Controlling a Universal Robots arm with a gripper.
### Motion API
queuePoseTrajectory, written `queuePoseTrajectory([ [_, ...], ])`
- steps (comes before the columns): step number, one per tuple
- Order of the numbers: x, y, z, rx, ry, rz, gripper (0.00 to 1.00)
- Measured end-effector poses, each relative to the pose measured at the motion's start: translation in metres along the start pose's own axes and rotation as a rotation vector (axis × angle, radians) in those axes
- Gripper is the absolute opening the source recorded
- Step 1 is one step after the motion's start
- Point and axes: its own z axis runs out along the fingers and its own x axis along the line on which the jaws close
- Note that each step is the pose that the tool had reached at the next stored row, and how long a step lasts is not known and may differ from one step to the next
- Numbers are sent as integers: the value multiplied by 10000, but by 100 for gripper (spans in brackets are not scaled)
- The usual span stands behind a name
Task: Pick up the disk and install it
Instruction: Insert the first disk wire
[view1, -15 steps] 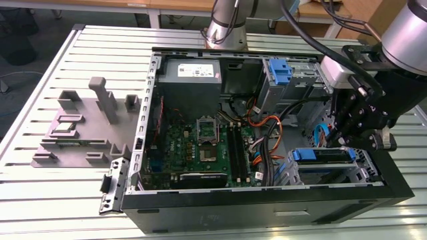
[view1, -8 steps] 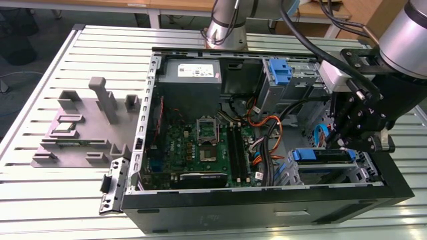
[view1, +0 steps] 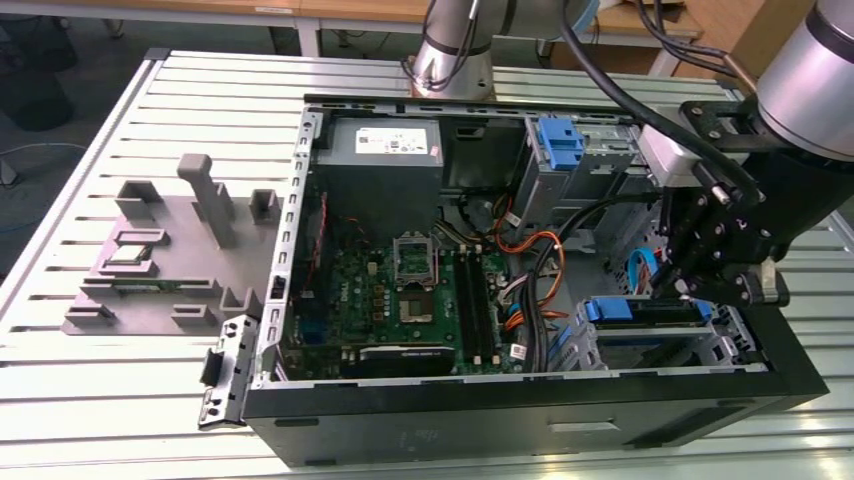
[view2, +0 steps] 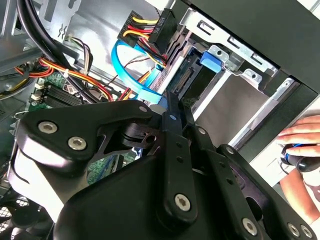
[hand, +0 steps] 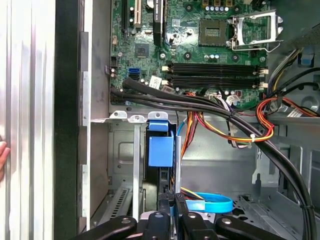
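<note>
Gripper fingers pinched narrow on the rear edge of the disk, which sits edge-on in the drive cage of the open PC case. Blue SATA cable just beside. Green motherboard beyond. Label print unreadable.

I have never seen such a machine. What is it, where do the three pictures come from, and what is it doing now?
It is a robot arm with a pincer, working over an open computer case on a slatted table. The exterior view looks at the scene from off the arm; both wrist views come from cameras riding on the arm. The pincer is at the drive bay, where the disk with its blue bracket sits in the slot. A grey fixture lies on the table beside the case. A person's hand shows in the second wrist view.
</note>
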Motion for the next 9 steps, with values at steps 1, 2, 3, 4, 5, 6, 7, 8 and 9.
queuePoseTrajectory([
  [1, 0, 0, 5, 0, 0, -1, 16],
  [2, 1, 0, 10, 1, 1, -2, 16],
  [3, 2, 0, 14, 2, 2, -4, 16],
  [4, 2, 0, 15, 3, 4, -4, 16],
  [5, 2, 0, 15, 3, 5, -5, 16],
  [6, 4, 0, 17, 3, 4, -5, 16],
  [7, 4, 0, 22, 3, 1, -5, 16],
  [8, 5, 1, 27, 4, 0, -5, 16],
  [9, 5, 1, 29, 4, 2, -5, 16],
])
